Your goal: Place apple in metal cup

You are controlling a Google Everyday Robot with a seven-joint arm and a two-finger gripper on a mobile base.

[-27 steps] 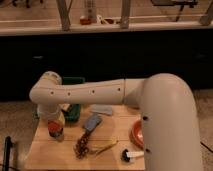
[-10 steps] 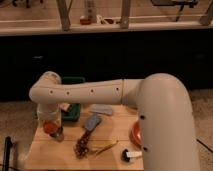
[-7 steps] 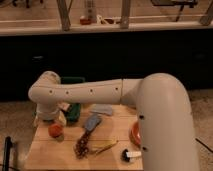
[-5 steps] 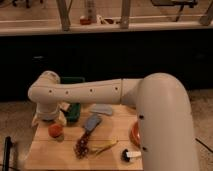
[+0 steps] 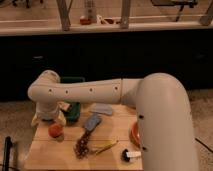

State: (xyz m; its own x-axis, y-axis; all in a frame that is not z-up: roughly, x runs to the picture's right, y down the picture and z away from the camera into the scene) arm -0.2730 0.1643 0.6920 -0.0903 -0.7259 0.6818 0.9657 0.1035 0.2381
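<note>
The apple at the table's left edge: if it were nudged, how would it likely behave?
The apple looks round and smooth, so it would probably roll rather than slide, perhaps off the table, since it sits near the left edge. It seems rigid, so a grasp should not squash it. The tool is just above it.

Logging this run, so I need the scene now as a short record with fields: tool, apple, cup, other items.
tool: at the table's left rear, under the arm's bend, just above the apple
apple: on the table, left side
cup: not visible
other items: green bin at rear, grey scoop mid-table, orange bowl at right, partly behind the arm
</note>
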